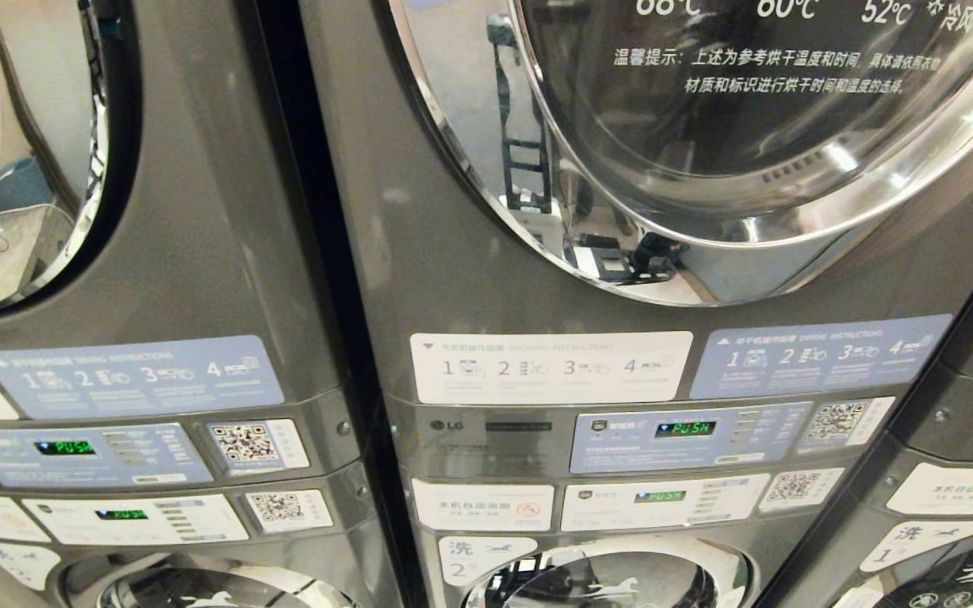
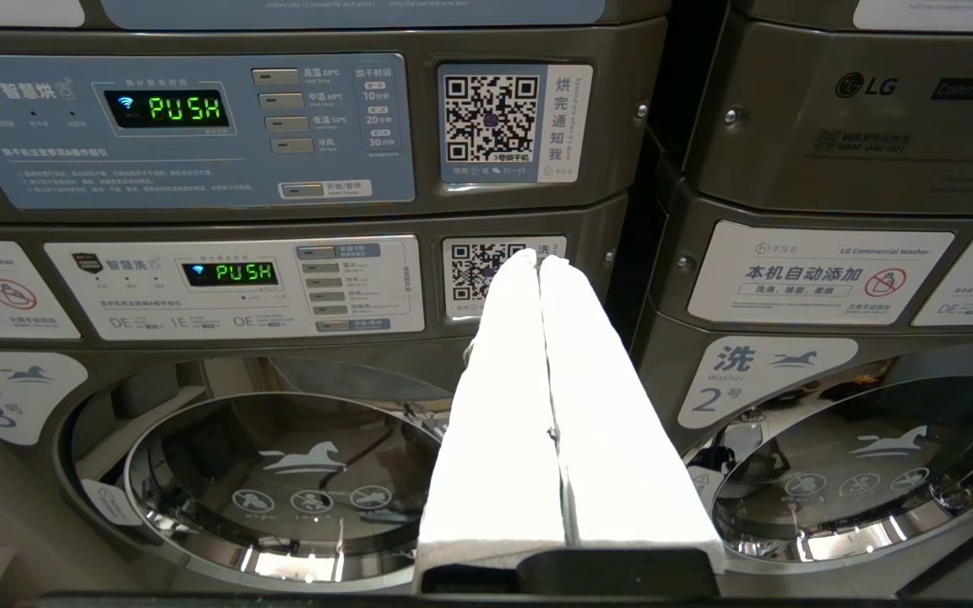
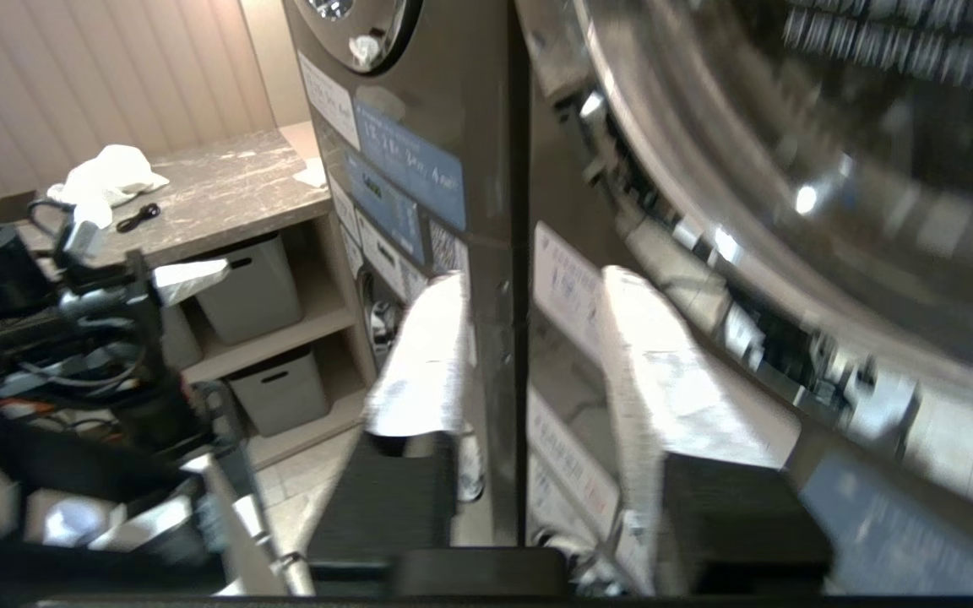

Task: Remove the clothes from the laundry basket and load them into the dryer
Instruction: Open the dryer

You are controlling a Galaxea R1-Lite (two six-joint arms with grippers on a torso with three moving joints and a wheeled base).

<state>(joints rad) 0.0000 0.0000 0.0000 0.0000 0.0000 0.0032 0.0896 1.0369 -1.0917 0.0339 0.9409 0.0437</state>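
The dryer [image 1: 470, 253] stands straight ahead, stacked over a washer, and its round chrome-rimmed door [image 1: 706, 152] is closed. Neither arm shows in the head view. In the right wrist view my right gripper [image 3: 533, 283] is open with nothing between its white fingers [image 3: 672, 380]. It is raised close beside the dryer's chrome door ring [image 3: 706, 228]. My left gripper [image 2: 537, 257] is shut and empty, its white fingers [image 2: 503, 397] pressed together and pointing at the washer's control panel [image 2: 233, 287]. The laundry basket is out of view.
More stacked machines stand on both sides [image 1: 157, 253]. A stone counter [image 3: 225, 194] beside the machines carries a crumpled white cloth [image 3: 106, 173], with grey bins [image 3: 250, 287] on shelves under it. Dark robot parts and cables [image 3: 73, 338] fill that side.
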